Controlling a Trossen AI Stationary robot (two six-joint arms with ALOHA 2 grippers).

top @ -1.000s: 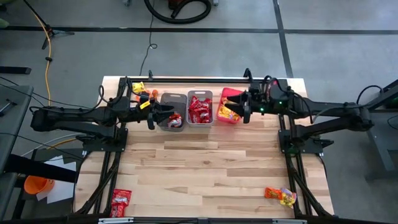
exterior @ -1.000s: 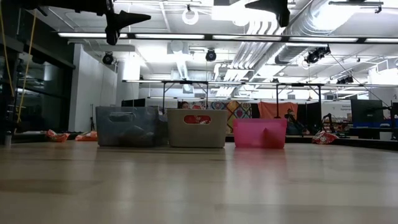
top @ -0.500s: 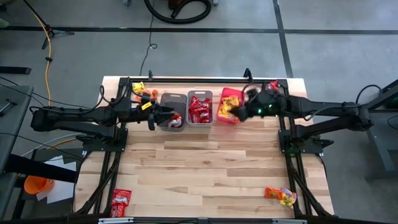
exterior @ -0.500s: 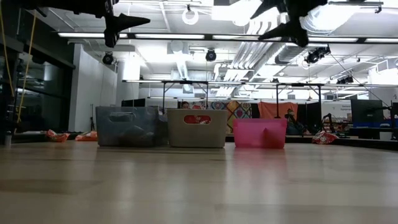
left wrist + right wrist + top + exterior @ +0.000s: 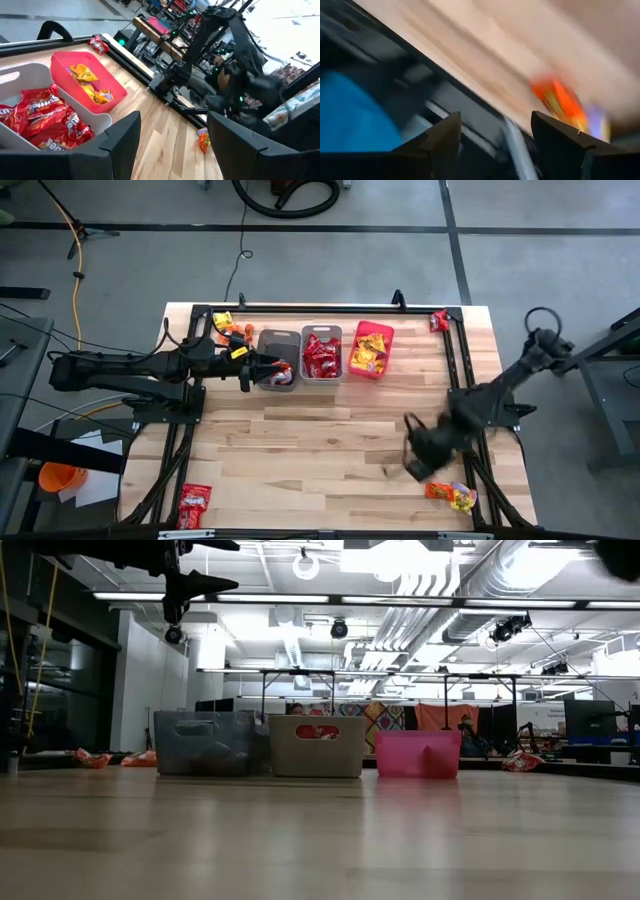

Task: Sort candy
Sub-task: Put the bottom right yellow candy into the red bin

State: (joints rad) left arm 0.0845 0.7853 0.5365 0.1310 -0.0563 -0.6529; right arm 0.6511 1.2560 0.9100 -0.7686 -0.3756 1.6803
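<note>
Right tool (image 5: 418,463): open, empty, apparently just short of orange candy (image 5: 451,495), for pickup. Left tool (image 5: 262,370): open, empty, over grey bin (image 5: 277,340).

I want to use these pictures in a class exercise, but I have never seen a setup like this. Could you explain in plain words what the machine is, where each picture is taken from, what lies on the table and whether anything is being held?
Two dark robot arms work at a wooden table. One picture looks straight down, one looks level across the tabletop, and one sits on each arm's wrist.

Three bins stand in a row at the far edge: a grey bin, a pale bin full of red candy packets, and a pink bin holding yellow ones. Loose packets lie elsewhere: an orange-yellow one and a red one at the near corners, more at the far corners.

The left gripper hangs above the grey bin, open and empty. The right gripper is above the table near the orange-yellow packet, open, holding nothing.
</note>
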